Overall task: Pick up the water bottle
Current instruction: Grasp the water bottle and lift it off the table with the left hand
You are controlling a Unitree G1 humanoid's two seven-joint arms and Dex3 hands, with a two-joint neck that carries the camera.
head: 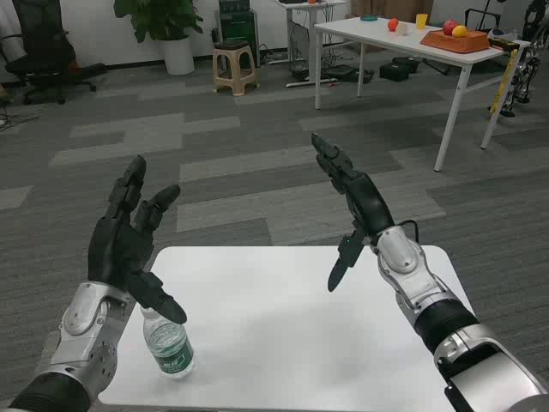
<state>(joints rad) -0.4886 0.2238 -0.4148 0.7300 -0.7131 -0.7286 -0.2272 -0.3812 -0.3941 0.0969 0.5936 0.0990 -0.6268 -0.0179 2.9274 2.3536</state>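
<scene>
From my station I see first the grey carpet floor that fills most of the head view. On it, far at the right, stands a long white table with an orange tray holding fruit. At the back there are a beige stool, a black office chair and a green plant in a white pot.

Nearer to me is the small white table. The water bottle stands upright near its front left corner; it is clear, with a green label.

The left hand is raised above the left edge of the table, just over the bottle. Its fingers are spread and it holds nothing; the thumb reaches down close to the top of the bottle, and I cannot tell if it touches it.

The right hand is lifted over the far right part of the table, well apart from the bottle, fingers apart, also holding nothing.
</scene>
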